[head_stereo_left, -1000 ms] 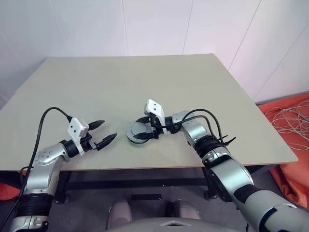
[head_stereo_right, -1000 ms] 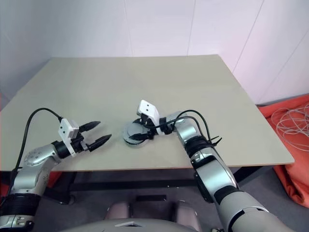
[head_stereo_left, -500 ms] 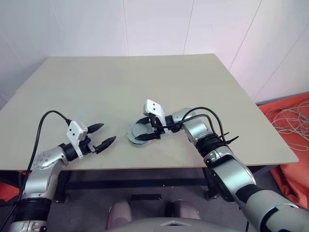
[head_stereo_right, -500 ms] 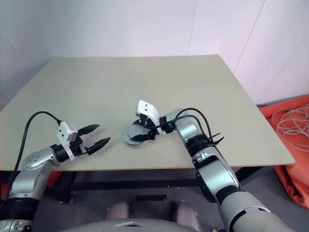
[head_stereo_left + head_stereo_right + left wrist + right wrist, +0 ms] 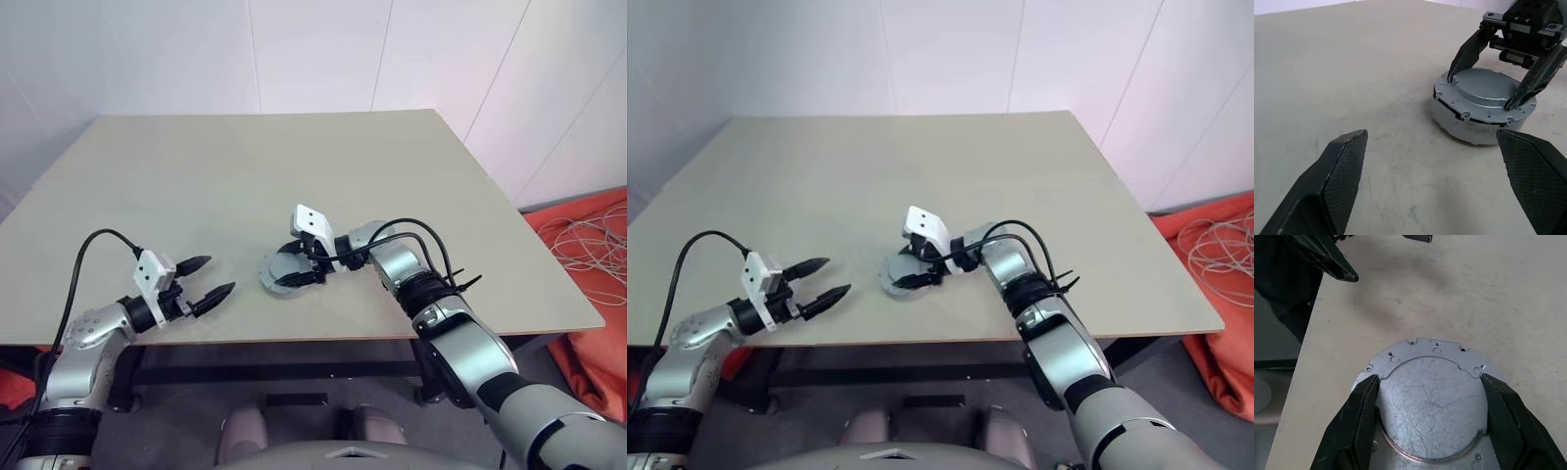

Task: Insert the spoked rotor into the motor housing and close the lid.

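Left arm has dropped lower and pulled back toward the near-left corner of the bench (image 5: 196,166) since a second ago; right arm and the motor parts haven't shifted.

Right end effector (image 5: 1483,90) is spread fairly wide, its two black fingers (image 5: 1362,413) straddling the lid (image 5: 1432,406), tips pressed against the raised dome on opposite sides. It reaches in from the right, pointing left and slightly down.

Lid sits on top of the motor housing (image 5: 1464,125), grey outer face up, flange with small holes around the edge. A dark gap shows between flange and housing wall on the near side, so whether it's fully seated I can't tell. Housing stands upright on the bench, near edge, roughly centre. Its inside is covered by the lid, so the rotor can't be seen.

Left end effector (image 5: 209,277) is wide open and empty, hovering just over the near-left edge of the bench, well apart from the housing and aimed toward it.
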Tool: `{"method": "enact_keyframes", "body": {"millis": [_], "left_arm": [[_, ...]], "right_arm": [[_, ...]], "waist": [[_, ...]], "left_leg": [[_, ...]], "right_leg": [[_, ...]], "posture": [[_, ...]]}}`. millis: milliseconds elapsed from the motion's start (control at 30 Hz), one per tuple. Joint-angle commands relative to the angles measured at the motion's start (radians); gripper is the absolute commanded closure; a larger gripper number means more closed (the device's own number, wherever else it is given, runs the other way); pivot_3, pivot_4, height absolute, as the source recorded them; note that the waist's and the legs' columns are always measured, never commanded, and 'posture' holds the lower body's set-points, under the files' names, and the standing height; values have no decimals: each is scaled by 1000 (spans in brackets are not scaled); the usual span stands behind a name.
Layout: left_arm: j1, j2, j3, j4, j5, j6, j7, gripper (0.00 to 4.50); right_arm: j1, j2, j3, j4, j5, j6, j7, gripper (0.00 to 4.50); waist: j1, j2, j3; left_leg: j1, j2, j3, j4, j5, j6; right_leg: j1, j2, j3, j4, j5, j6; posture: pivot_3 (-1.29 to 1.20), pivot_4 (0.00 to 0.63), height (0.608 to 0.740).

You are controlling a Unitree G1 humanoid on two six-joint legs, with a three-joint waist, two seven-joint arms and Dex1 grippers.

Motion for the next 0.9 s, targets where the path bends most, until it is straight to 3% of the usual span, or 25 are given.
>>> {"method": "enact_keyframes", "body": {"millis": [33,900], "left_arm": [[-5,16,25,-47,-19,-5,-7,0],[-8,11,17,-56,-22,4,-12,0]], "right_arm": [[-22,4,-1,4,-4,7,-2,1328],[-44,18,-34,-31,24,84,-33,1328]], "waist": [[0,0,0],[-2,0,0]], "left_leg": [[0,0,0,0,0,0],[0,0,0,0,0,0]], "right_leg": [[0,0,0,0,0,0],[0,0,0,0,0,0]], "posture": [[0,0,740],[0,0,740]]}}
